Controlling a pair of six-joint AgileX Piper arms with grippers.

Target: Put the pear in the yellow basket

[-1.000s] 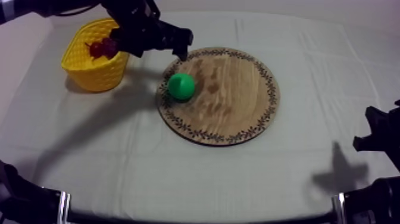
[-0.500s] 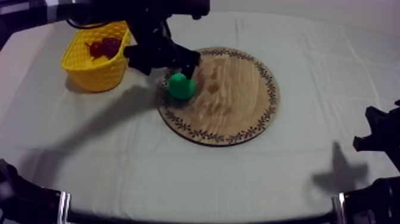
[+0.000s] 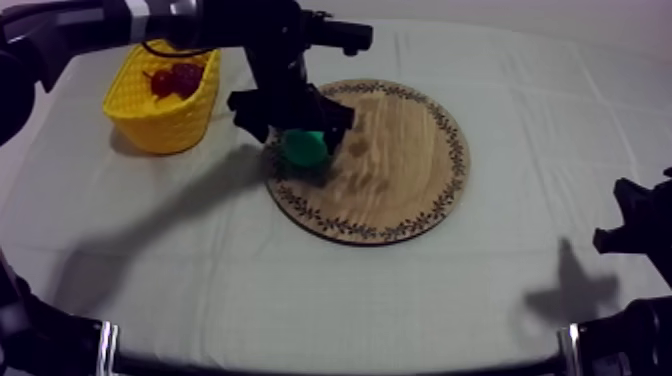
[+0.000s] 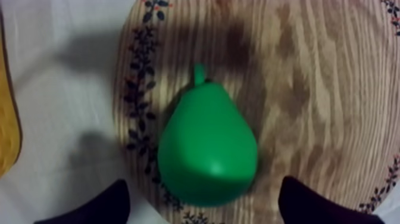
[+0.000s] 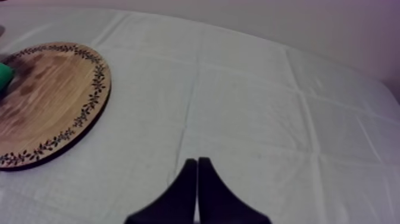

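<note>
Pear (image 4: 207, 149): green, lies on the left part of the wooden board (image 3: 400, 160), close to its patterned rim.
Left gripper (image 3: 292, 125): over the pear, jaws wide apart, one black finger at each side, neither touching it.
Right gripper (image 5: 197, 164): low at the table's right, jaws together on nothing, over bare cloth (image 5: 250, 101).
Yellow basket (image 3: 160, 120): far left, near the board, dark red fruit (image 3: 175, 79) inside.

Under dim overhead light the left arm (image 3: 150, 20) is casting a long soft shadow across the tabletop (image 3: 400, 290) toward the lower left; the pear (image 4: 208, 149) is shadowing the wooden board (image 4: 321, 89).
</note>
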